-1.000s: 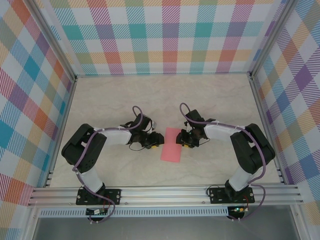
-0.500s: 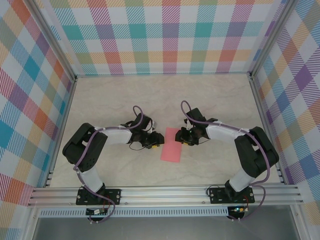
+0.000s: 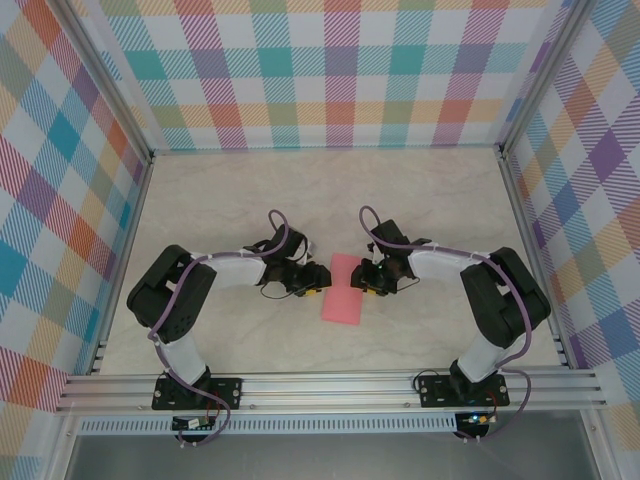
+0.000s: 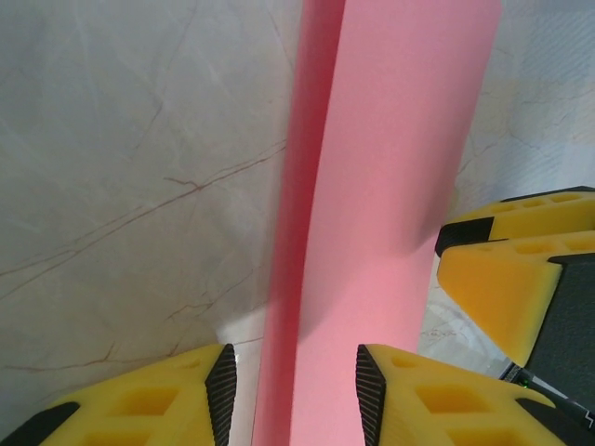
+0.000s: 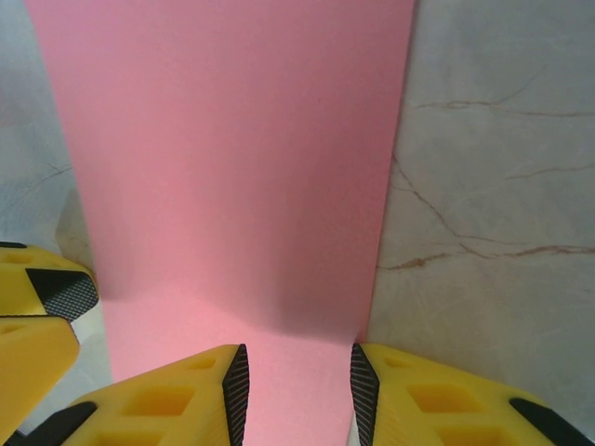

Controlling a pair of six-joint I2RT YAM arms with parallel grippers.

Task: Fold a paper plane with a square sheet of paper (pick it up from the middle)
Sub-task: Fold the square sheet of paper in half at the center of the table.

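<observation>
Salmon-pink, the square sheet of paper (image 3: 343, 292) lies folded into a narrow strip on the marble table (image 3: 220, 200), between the two arms. The left gripper (image 4: 293, 372) and right gripper (image 5: 299, 362) meet it from opposite sides, each with its jaws spread and the paper running between them.

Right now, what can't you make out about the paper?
Top external: folds in the square sheet of paper are too small; the right gripper covers part of the right long edge.
Left wrist: the frame edge cuts the sheet off at the left gripper.
Right wrist: both ends cropped.
</observation>
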